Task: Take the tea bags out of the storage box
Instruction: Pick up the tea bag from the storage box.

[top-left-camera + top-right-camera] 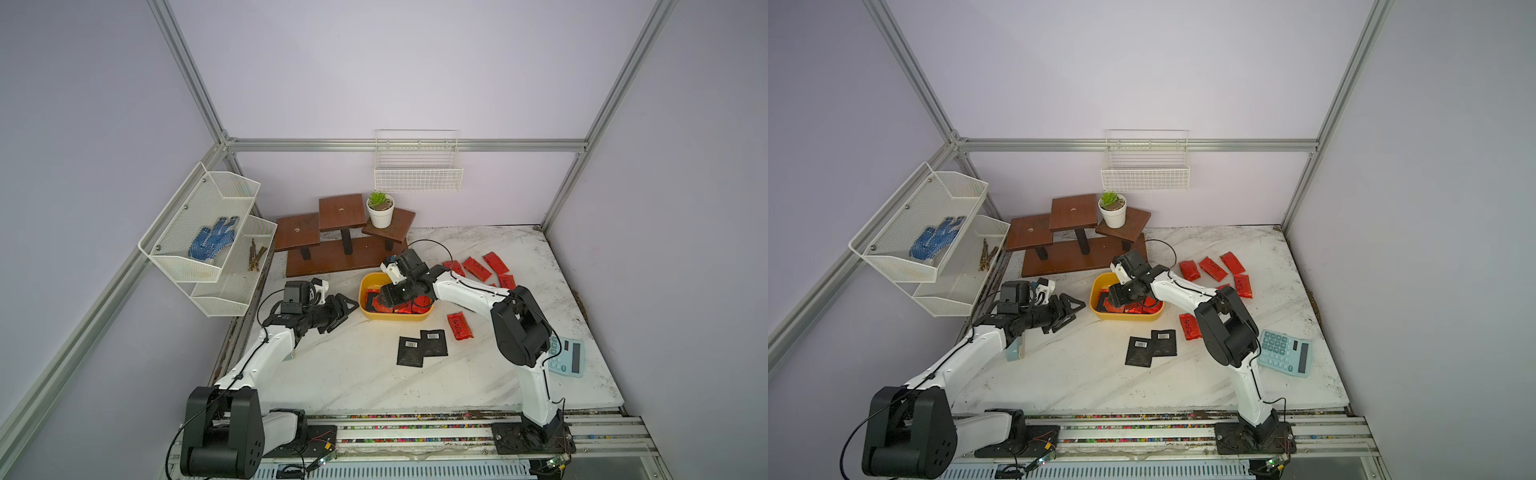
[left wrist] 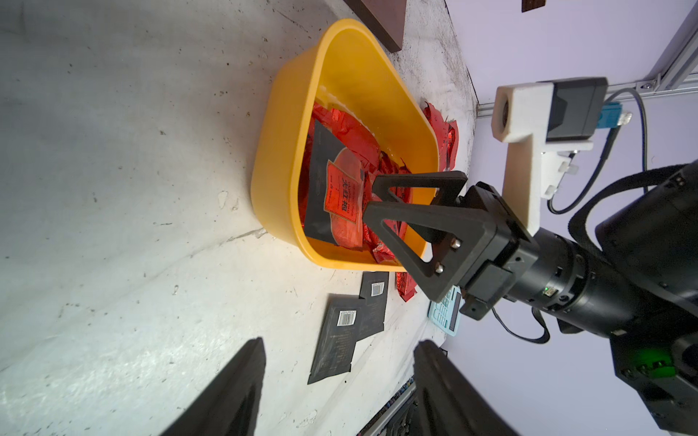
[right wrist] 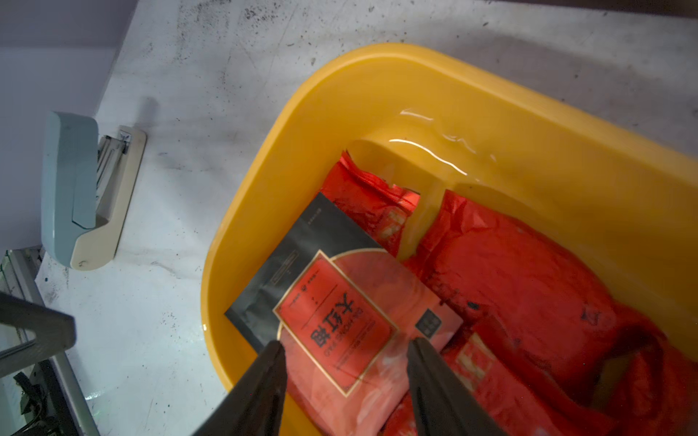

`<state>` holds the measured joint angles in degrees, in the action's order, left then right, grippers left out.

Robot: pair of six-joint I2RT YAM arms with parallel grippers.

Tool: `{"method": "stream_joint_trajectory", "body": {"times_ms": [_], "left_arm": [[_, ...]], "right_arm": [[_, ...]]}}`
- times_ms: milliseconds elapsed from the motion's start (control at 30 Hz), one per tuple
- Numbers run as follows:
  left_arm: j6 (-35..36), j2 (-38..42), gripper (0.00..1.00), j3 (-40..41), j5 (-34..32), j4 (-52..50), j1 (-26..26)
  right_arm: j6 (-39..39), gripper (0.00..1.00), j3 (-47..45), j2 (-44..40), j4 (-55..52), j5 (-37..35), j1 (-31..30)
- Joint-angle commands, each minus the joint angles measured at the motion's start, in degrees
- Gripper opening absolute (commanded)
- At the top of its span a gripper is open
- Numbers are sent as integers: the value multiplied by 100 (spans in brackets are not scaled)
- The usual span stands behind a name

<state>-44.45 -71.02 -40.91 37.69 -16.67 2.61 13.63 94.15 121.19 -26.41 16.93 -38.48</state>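
The yellow storage box [image 1: 365, 286] [image 1: 1097, 291] [image 2: 287, 132] [image 3: 302, 151] sits mid-table. It holds crinkled red foil tea bags [image 3: 528, 283], with a black sachet with an orange-red face [image 3: 340, 294] [image 2: 332, 196] on top. My right gripper [image 1: 384, 297] [image 1: 1115, 297] [image 3: 345, 345] [image 2: 372, 196] reaches into the box, open, its fingers standing either side of that sachet. My left gripper [image 1: 347, 316] [image 1: 1073, 318] [image 2: 340, 341] hovers left of the box, open and empty. On the table lie several red pouches [image 1: 478, 266] [image 1: 1212, 268], one more [image 1: 459, 326], and two black sachets [image 1: 422, 349] [image 1: 1150, 347].
A pale blue calculator [image 1: 1285, 353] lies by the right arm's base. A stapler [image 3: 83, 188] [image 1: 1016, 349] sits under the left arm. At the back stand a wooden tiered stand [image 1: 340, 237] with a potted plant [image 1: 380, 210], a wire basket [image 1: 417, 174] and a mesh shelf [image 1: 208, 237].
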Motion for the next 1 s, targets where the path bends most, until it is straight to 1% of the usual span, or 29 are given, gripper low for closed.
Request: {"method": "stream_joint_trajectory", "body": {"times_ms": [0,200,367,800,967], "left_arm": [[6,-32,66,5,141,269,-42],[22,-17,66,24,142,260,-46],[19,-8,66,44,148,243,-47],[8,79,66,37,148,192,-54],[-3,114,65,46,153,181,-50]], "right_arm": [[-200,58,313,193,-225,-190,66],[-293,60,569,455,-297,-20,164],[-308,60,715,620,-360,487,226],[-331,57,711,603,-420,1531,275],[-396,58,700,582,-532,1686,279]]}}
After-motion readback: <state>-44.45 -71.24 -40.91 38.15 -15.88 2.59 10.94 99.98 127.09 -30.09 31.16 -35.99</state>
